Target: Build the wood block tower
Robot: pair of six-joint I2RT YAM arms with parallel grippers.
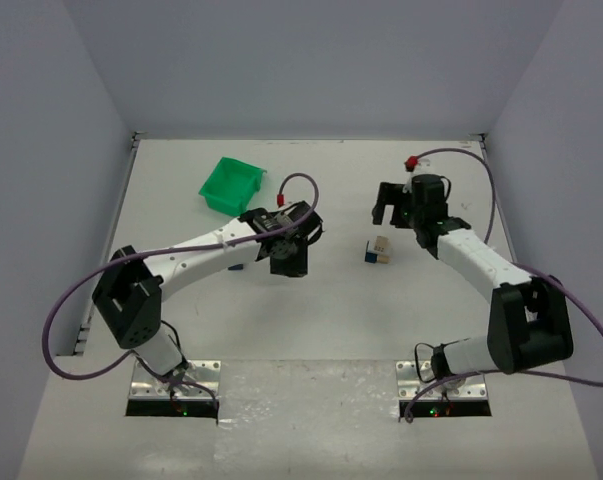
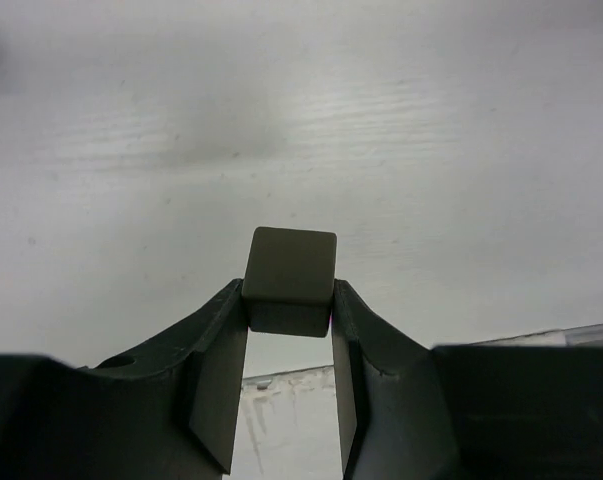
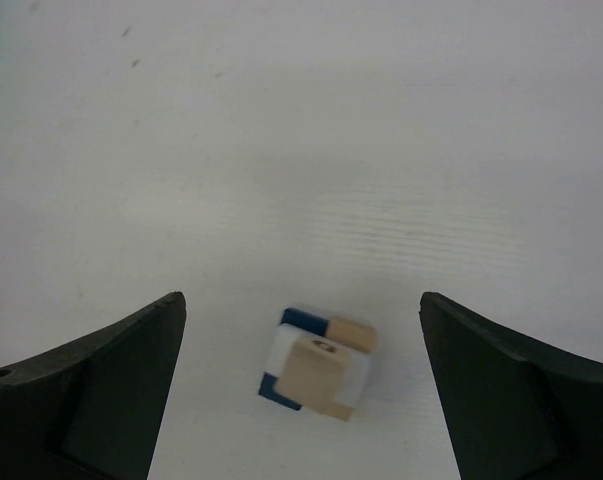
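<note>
Looking like a robotics lab test cell. Showing it through pale plain panels around a white tabletop on three sides, through a left arm and a right arm bolted on metal plates at the near edge, and through purple cables looping from both bases.

In the upper left of my overhead view, a green bin sits on the white table, turned a little off square with the table's edges, its open side up. Pale grey walls close the table in along the top and down both sides of the frame. At the bottom, two metal plates lie on the table's near edge, one left and one right. My left wrist view shows faint grain in the tabletop. My right shows a few dark specks at upper left.
</note>
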